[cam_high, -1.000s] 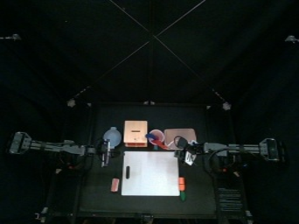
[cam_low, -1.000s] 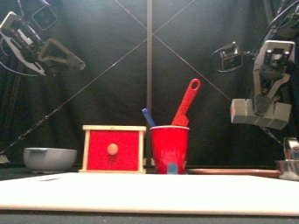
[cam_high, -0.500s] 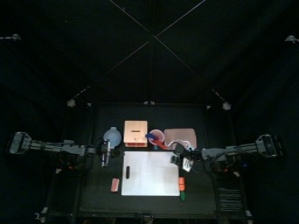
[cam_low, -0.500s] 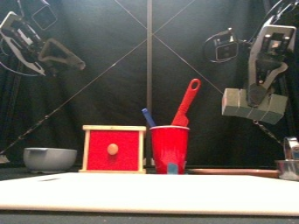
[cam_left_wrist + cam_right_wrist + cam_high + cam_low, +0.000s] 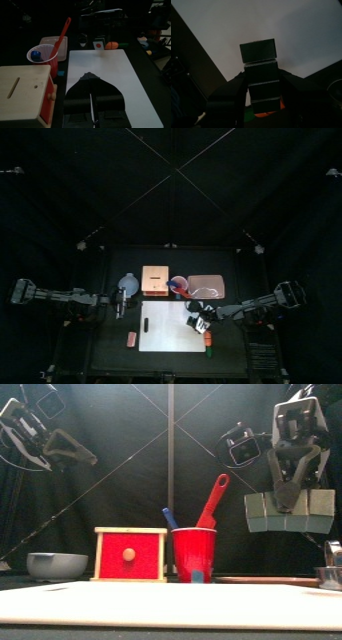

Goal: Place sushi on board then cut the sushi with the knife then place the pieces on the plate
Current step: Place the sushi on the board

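My right gripper [image 5: 261, 74] is shut on the dark toy sushi roll [image 5: 260, 55], a bar of several blocks, and holds it above the white cutting board [image 5: 271, 25]. From above, that gripper [image 5: 201, 318] hangs over the board's [image 5: 163, 328] right part. Seen from the front, it [image 5: 289, 512] is high over the board [image 5: 160, 604]. The red cup [image 5: 195, 554] holds a red knife [image 5: 214, 499] and a blue knife [image 5: 170, 518]. The pink tray [image 5: 209, 288] lies behind the board. My left gripper [image 5: 120, 308] rests shut at the board's left edge.
A wooden box with a red drawer front [image 5: 130, 554] stands beside the cup. The blue-grey bowl [image 5: 56, 565] sits at the left. Small orange and green toys [image 5: 210, 341] lie by the board's front right corner. Another small toy [image 5: 132, 338] lies at its front left.
My right arm has swung from the tray's side toward the front, bringing the sushi roll over the board and nearer the front camera. The left arm stayed put.
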You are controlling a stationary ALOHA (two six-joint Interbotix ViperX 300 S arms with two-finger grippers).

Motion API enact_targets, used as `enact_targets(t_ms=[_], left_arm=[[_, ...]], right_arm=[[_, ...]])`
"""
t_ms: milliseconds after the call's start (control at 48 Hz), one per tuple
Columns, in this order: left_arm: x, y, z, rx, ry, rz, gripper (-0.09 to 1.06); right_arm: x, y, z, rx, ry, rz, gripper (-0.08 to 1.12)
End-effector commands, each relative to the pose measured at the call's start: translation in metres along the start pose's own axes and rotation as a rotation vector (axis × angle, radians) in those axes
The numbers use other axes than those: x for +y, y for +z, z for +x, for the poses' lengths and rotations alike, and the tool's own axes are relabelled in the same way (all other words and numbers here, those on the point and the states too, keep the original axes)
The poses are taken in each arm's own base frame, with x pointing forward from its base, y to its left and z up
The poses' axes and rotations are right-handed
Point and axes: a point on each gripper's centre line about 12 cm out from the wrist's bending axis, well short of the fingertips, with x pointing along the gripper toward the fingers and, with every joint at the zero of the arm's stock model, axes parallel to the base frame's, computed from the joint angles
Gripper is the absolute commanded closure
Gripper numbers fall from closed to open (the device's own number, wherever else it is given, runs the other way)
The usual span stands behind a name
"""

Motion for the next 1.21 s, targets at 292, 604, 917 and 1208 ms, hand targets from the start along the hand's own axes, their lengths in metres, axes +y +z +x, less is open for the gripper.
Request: enact_targets(t_ms=[292,604,917,1208], left_arm=[[0.003,0.001,0.001,0.013,0.010,0.008,0.98],[0.011,-0.004,0.000,0.062,0.044,-0.008,0.98],[0.008,-0.006,-0.001,0.065,0.037,-0.035,0.98],[0.000,-0.012,-0.002,0.075,0.014,-0.086,0.98]], right_arm=[[0.047,0.029,0.016,-0.141,-0.047,0.260,0.48],[0.066,0.030,0.036,-0.198,-0.181,0.472,0.48],[0.094,0.032,0.054,-0.242,-0.285,0.655,0.48],[0.091,0.039,0.076,-0.265,-0.406,0.688,0.48]])
